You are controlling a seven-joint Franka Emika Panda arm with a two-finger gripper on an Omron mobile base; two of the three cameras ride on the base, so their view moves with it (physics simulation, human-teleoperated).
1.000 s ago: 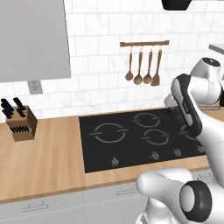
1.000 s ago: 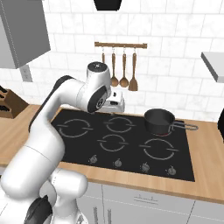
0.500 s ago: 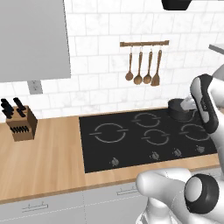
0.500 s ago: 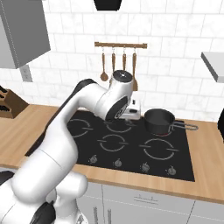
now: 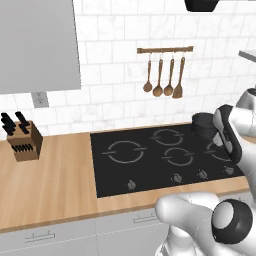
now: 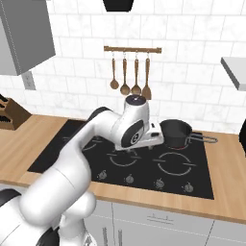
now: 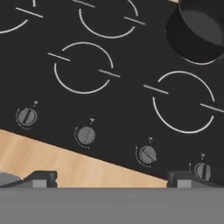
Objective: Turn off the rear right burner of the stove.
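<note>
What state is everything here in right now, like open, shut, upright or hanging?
Gripper: open, hovering above the knobs, holding nothing.
Pot: upright, lidless, on the stove's rear right burner.
Knobs: untouched; on or off unclear.
Wooden utensils: hanging from rail.
Knife block: upright, knives in.

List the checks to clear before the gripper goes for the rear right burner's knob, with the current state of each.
1. Knob row in sight: ok, four knobs show along the stove front edge in the hand view.
2. Which knob drives the rear right burner: cannot tell, the marks above them are too small.
3. Gripper open: ok, fingertips far apart, nothing between.
4. Gripper on a knob: not ok, it hangs above the stove.
5. Dark pot on the rear right burner, away from the knobs: ok.
</note>
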